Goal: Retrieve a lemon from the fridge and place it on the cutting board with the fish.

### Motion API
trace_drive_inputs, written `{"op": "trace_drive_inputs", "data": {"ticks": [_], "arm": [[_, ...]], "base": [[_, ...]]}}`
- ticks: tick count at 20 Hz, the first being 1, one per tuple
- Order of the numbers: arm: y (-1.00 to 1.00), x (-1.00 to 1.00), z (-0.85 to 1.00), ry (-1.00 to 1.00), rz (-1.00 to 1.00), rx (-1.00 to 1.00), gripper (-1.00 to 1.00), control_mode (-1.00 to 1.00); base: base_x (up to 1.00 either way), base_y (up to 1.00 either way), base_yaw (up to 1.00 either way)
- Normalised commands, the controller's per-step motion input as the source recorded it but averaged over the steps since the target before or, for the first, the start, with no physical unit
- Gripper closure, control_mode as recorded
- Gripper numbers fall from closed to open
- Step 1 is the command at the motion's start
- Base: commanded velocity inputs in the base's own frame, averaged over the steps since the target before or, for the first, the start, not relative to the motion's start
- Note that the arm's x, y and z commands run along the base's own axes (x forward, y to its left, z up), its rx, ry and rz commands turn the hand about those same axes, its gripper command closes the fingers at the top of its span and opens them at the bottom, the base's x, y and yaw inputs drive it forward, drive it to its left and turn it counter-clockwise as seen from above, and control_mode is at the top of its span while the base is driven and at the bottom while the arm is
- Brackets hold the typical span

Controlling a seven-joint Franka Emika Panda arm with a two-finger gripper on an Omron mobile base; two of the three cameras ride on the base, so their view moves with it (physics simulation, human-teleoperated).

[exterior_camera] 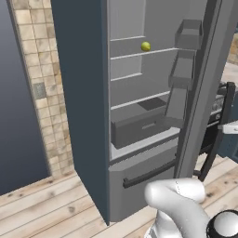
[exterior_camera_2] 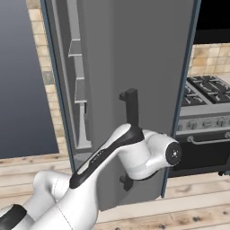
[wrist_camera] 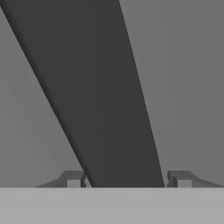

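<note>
The fridge (exterior_camera: 79, 93) stands open, its door (exterior_camera_2: 148, 67) swung wide. On an upper grey shelf lies the small yellow-green lemon (exterior_camera: 145, 46). Below it are more shelves and a grey drawer (exterior_camera: 137, 130), and door bins (exterior_camera: 188, 35) hang on the door's inner side. My gripper (wrist_camera: 128, 179) is open and straddles the black bar handle (wrist_camera: 109, 109), with a thin gap at each fingertip (wrist_camera: 73, 179). From the left base view the handle (exterior_camera: 218, 135) shows at the door's outer edge, far from the lemon. The cutting board and the fish are out of view.
A stove with black burners (exterior_camera_2: 209, 92) and an oven front (exterior_camera_2: 202, 152) stand right of the fridge door. A beige tiled wall strip (exterior_camera: 44, 88) borders the fridge's left side. The floor (exterior_camera: 42, 209) is light wood planks. My arm (exterior_camera_2: 112, 157) bends across the door's front.
</note>
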Motion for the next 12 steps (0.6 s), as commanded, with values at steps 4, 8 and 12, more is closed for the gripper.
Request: {"op": "trace_drive_inputs", "data": {"ticks": [4,8,12], "arm": [[-0.02,0.0,0.0,0.01,0.0,0.0,-1.0,-1.0],[-0.07,-0.16,0.0,0.01,-0.03,0.0,-1.0,-1.0],[-0.03,-0.55,0.23,-0.02,-0.06,-0.02,-1.0,-1.0]], "base": [[0.0,0.0,0.0],[0.0,0.0,0.0],[0.0,0.0,0.0]]}}
